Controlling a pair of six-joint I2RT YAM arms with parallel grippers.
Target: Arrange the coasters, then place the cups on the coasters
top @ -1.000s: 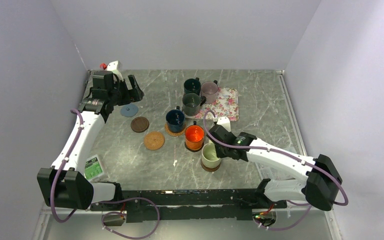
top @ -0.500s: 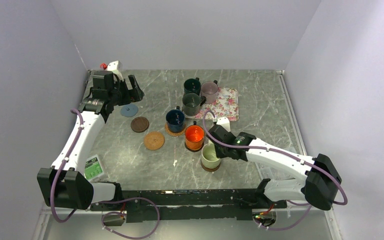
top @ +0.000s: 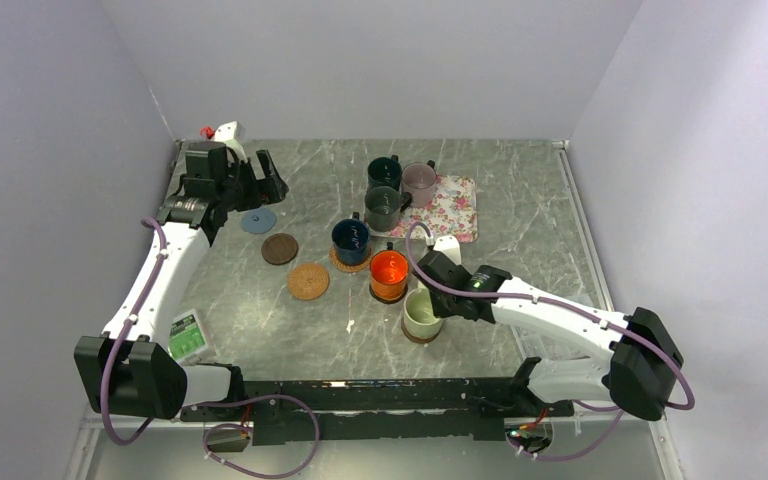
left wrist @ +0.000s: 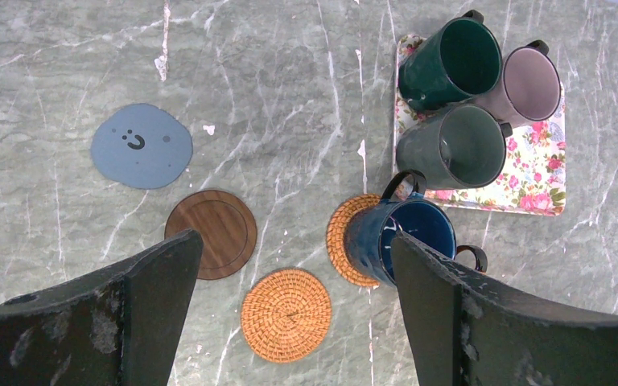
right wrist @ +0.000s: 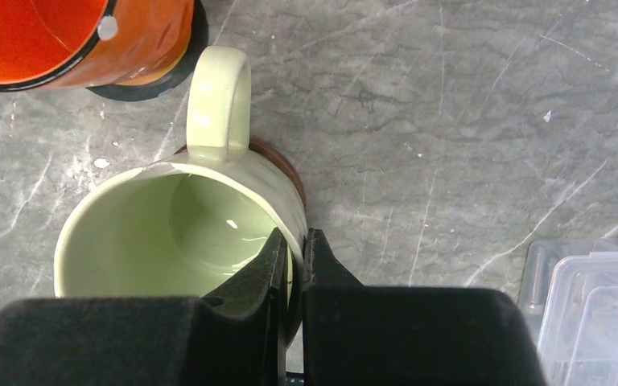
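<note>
My right gripper [right wrist: 295, 237] is shut on the wall of the cream cup [right wrist: 173, 225], one finger inside and one outside; the cup stands on a dark brown coaster [right wrist: 286, 165]. Next to it the orange cup [top: 389, 272] sits on a black coaster [right wrist: 161, 80]. The navy cup [left wrist: 406, 237] rests on a tan woven coaster [left wrist: 342, 241]. Bare on the table lie a grey-blue coaster [left wrist: 141, 146], a dark brown coaster [left wrist: 217, 229] and a tan woven coaster [left wrist: 286, 314]. My left gripper [left wrist: 294, 240] hangs open high above them, holding nothing. Dark green [left wrist: 451, 60], mauve [left wrist: 527, 84] and dark grey [left wrist: 455, 149] cups stand at the mat.
A floral rectangular mat [top: 452, 210] lies at the back centre. A clear plastic box [right wrist: 591, 305] sits near my right arm. A small green-and-white packet [top: 187, 335] lies at the front left.
</note>
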